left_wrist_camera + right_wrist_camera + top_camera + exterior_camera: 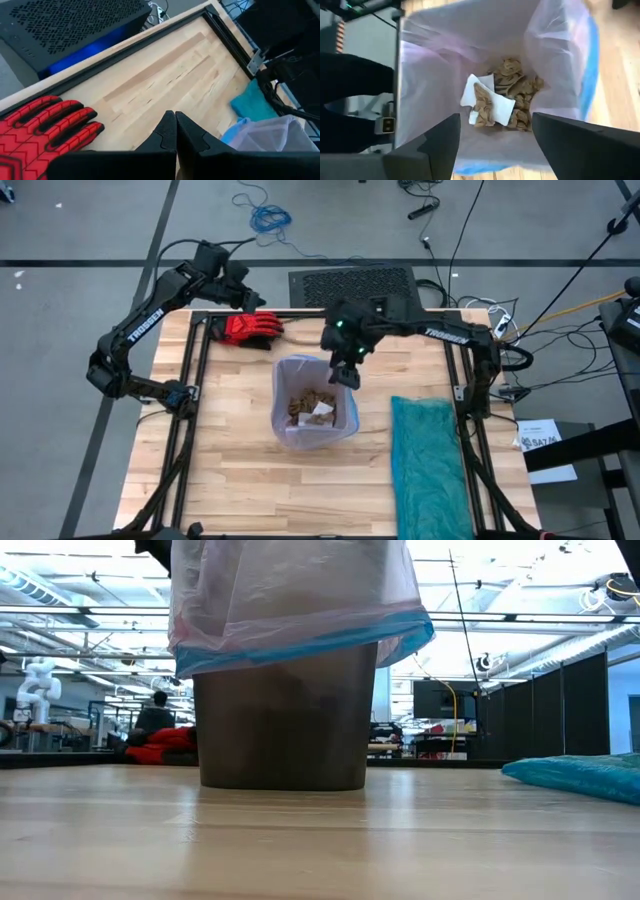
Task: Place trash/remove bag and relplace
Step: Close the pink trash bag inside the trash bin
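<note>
I am holding my right gripper (345, 372) over the far rim of the bin (285, 720), fingers (427, 145) spread wide and gripping nothing. Below them the trash (512, 100), tan paper lumps with a white scrap among them, is lying at the bottom of the bag (555, 45). The bag is lining the bin, its lilac film and blue hem folded down over the rim; the bin is standing mid-table. My left gripper (175, 135) is moving at the far left corner, just beside the red glove (250, 330), fingers pressed together and empty. A teal bag (430, 465) is lying flat on the right side of the table, well apart from the bin.

Step in hand, as I am judging it: the trash-placing stage is ending, since no lumps are showing on the table top. The next move is calling for a pinch on the folded hem, so I am needing to descend onto the rim and lift the liner free without tipping the bin.
</note>
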